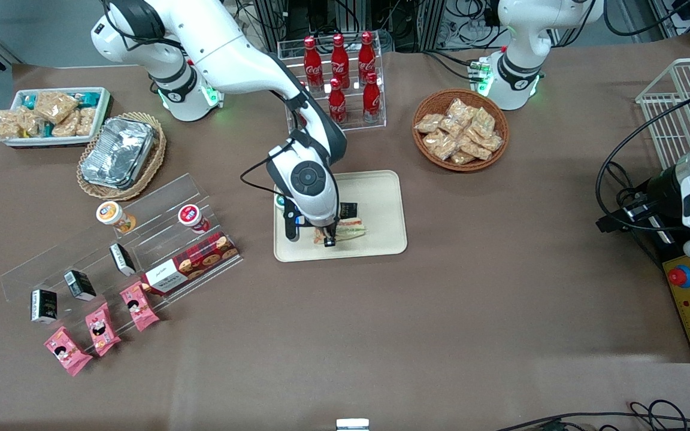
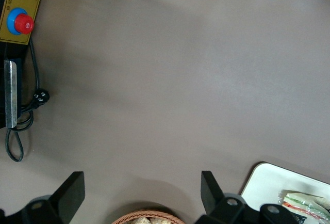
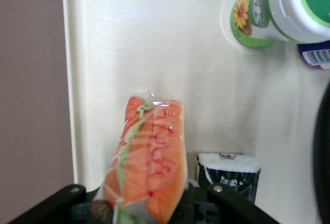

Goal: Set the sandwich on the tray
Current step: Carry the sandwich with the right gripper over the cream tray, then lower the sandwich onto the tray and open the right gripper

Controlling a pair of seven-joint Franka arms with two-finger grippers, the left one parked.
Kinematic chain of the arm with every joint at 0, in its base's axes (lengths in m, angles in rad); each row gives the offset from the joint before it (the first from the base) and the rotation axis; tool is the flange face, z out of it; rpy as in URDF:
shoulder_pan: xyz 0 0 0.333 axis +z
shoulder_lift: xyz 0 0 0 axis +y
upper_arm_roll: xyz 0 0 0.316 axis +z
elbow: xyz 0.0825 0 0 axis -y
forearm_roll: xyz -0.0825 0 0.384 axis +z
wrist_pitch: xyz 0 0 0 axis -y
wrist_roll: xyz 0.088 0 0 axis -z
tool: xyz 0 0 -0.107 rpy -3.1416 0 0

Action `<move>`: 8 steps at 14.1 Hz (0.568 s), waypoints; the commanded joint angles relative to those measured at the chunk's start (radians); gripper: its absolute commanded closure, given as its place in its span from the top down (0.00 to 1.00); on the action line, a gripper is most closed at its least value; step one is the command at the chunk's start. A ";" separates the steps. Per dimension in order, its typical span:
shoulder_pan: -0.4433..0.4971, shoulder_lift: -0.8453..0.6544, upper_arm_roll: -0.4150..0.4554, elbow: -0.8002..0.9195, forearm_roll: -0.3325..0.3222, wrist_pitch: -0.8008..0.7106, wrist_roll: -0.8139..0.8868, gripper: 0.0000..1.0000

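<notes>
The sandwich [image 1: 348,230], a clear-wrapped wedge with red and green filling, sits low over the cream-beige tray [image 1: 381,191], on the part nearer the front camera. My right gripper [image 1: 328,239] is over the tray and shut on the sandwich's end. In the right wrist view the sandwich [image 3: 149,152] sticks out from between the fingers of the gripper [image 3: 147,203], above the tray [image 3: 129,38]. The left wrist view shows a corner of the tray [image 2: 268,182] with the sandwich [image 2: 304,203] on it.
A small black carton [image 3: 229,175] and a green-white bottle [image 3: 268,12] stand on the tray beside the sandwich. A rack of cola bottles [image 1: 339,66] and a wicker basket of snack packs [image 1: 460,129] stand farther from the camera. An acrylic shelf [image 1: 123,239] lies toward the working arm's end.
</notes>
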 commanded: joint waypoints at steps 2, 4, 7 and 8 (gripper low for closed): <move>0.008 0.013 -0.013 0.004 0.018 0.008 0.005 0.46; 0.008 0.011 -0.014 0.010 0.016 0.010 0.000 0.94; 0.002 0.005 -0.016 0.019 0.000 0.010 -0.005 0.96; -0.005 0.002 -0.016 0.021 0.000 0.007 -0.006 0.96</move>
